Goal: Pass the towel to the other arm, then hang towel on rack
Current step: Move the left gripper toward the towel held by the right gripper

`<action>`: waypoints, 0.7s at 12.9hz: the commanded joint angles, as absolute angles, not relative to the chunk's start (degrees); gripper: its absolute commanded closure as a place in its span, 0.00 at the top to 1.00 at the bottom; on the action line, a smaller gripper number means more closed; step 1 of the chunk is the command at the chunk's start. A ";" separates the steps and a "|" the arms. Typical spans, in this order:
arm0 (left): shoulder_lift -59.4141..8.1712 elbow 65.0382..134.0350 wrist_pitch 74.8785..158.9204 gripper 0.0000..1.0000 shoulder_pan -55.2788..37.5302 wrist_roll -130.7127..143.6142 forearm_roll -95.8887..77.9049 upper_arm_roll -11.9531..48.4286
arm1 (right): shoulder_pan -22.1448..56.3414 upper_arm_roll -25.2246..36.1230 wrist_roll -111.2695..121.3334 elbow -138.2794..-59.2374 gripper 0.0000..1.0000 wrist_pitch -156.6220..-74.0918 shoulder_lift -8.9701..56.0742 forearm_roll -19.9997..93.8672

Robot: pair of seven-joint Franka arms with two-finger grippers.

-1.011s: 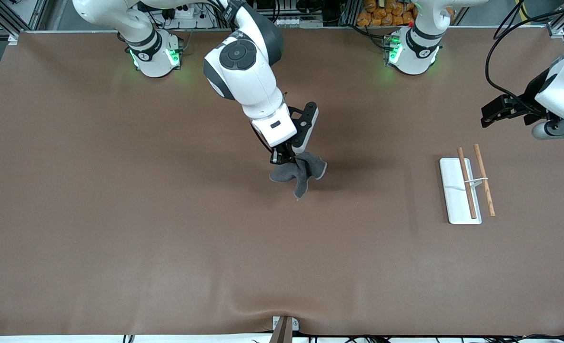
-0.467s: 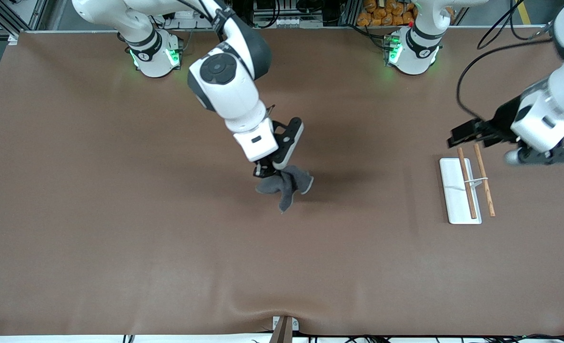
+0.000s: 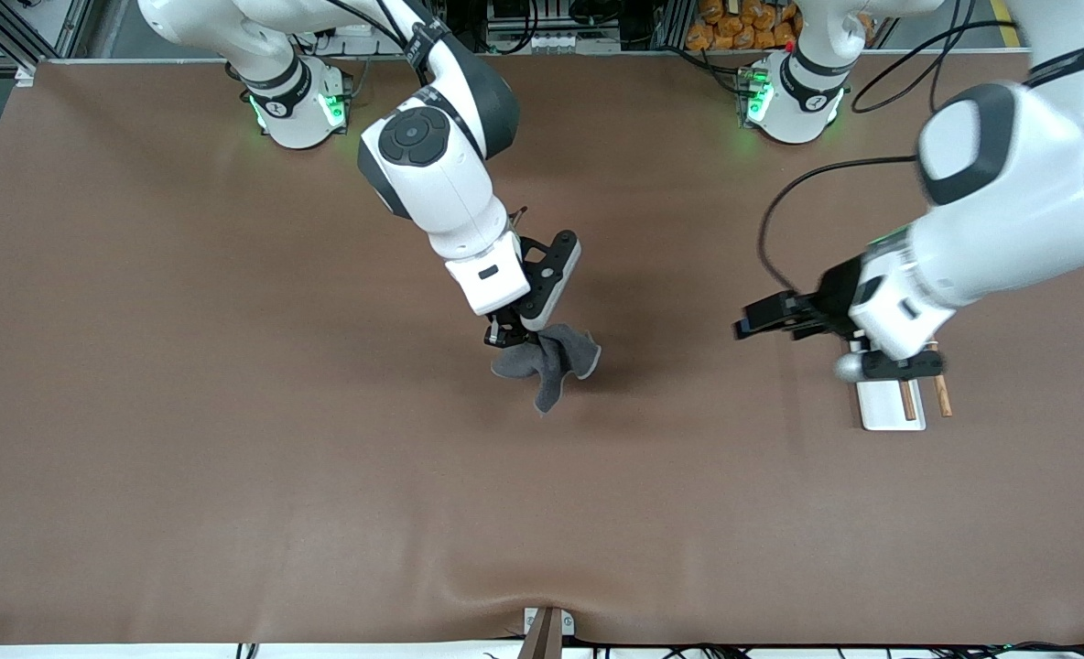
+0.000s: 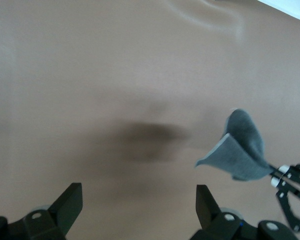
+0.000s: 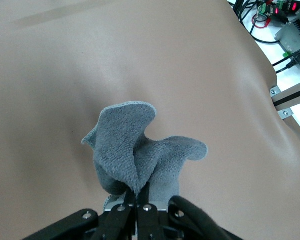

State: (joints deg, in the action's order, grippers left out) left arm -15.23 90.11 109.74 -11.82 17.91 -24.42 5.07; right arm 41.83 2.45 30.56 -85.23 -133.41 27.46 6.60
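The brown table [image 3: 231, 439] lies bare over most of its width, with broad open room toward the right arm's end and all along the edge nearest the front camera; a low wrinkle in its covering shows at the middle of that near edge.

The right arm reaches down from its base, elbow high and wrist bent toward the middle of the table. The right gripper [image 3: 505, 337] is clenched on a pinch of the towel [image 3: 549, 361], and the right wrist view shows the two fingers pressed together with the cloth bunched between them. The dark grey towel hangs in loose folds with its lighter stitched edge curling outward, over the middle of the table, its shadow on the surface beneath.

Open table separates the towel from the left gripper [image 3: 762, 322], which hangs with its jaws spread wide and nothing between them; the left wrist view shows both fingers [image 4: 67, 205] well apart, and the towel in the right gripper farther off. The left arm comes across from its base, its forearm angled toward the middle.

The rack [image 3: 885, 412] sits toward the left arm's end, mostly hidden under the left arm's wrist; only the near end of its white base and the tips of its two brown rods show.
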 commanded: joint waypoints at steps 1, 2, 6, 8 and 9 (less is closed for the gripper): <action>-17.22 89.03 110.13 1.00 -14.75 27.72 -24.87 4.75 | 42.19 2.20 30.76 -85.43 0.00 -135.00 27.77 7.21; -18.01 89.03 110.13 1.00 -16.24 33.86 -24.53 4.75 | 42.62 2.11 30.76 -85.43 0.00 -135.00 27.77 7.29; -22.84 89.47 110.04 1.00 -18.98 52.61 -22.24 4.92 | 46.31 2.02 30.67 -85.43 0.00 -134.74 27.77 7.65; -24.87 89.47 110.13 1.00 -19.51 56.15 -22.24 4.92 | 46.67 2.02 30.59 -85.43 0.00 -134.65 27.77 7.73; -25.48 89.56 110.04 1.00 -19.34 57.64 -22.32 4.92 | 46.84 2.02 30.59 -85.43 0.00 -134.65 27.77 7.73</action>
